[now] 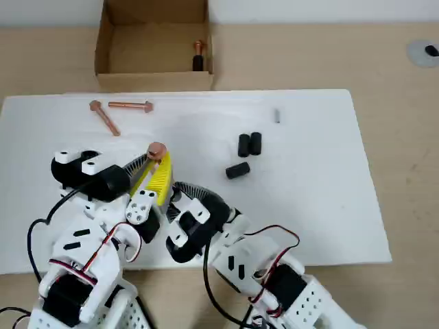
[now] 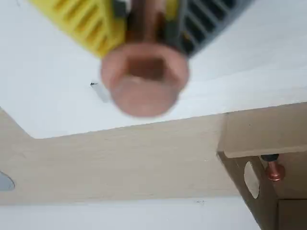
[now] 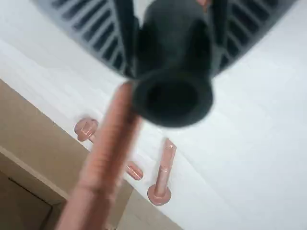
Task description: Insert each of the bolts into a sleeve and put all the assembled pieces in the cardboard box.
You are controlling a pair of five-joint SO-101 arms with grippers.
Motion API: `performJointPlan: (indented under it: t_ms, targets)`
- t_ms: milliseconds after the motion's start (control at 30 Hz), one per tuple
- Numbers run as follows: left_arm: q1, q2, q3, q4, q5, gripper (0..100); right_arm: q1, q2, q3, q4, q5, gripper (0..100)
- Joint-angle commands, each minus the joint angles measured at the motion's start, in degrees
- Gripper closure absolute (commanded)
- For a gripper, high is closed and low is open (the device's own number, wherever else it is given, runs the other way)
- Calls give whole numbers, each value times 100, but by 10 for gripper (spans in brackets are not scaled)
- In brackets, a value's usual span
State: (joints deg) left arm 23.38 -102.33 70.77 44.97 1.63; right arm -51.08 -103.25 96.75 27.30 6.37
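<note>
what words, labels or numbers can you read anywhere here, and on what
None can be read.
The cardboard box, the white sheet, the loose bolts and the black sleeves show no print.
A tiny dark mark on the sheet is too small to tell.

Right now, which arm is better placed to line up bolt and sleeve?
Right, probably: right claw holds the sleeve, mouth just beside the bolt shaft in the left claw; a small shift should align them.

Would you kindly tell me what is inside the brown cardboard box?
One copper bolt seated in a black sleeve sits by the right wall of the brown cardboard box; its shank is partly hidden within.
</note>
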Motion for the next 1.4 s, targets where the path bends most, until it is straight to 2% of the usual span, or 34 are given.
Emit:
performJointPlan:
  t_ms: [0, 500, 667, 800, 967, 1233, 1367]
  targets:
    - [44, -57, -211, -62, -35, 994, -31, -1015, -127, -9, -62, 989]
    - [105, -57, -1503, 1213, 79, 994, -22, -1007, -22, -35, -62, 989]
    - [246, -57, -1477, 1231, 316, 994, -22, -1007, -22, -35, -62, 989]
    - [756, -40, -1424, 1222, 290, 994, -22, -1015, -22, -35, -62, 989]
    - [791, -57, -1152, 1064, 70, 994, -22, -1033, -40, -35, -62, 989]
    - [-237, -66, -1187, 677, -79, 994, 198, -1042, -84, -123, -237, 989]
    - [-308, -66, -1143, 536, -44, 994, 347, -1042, -171, -114, -264, 989]
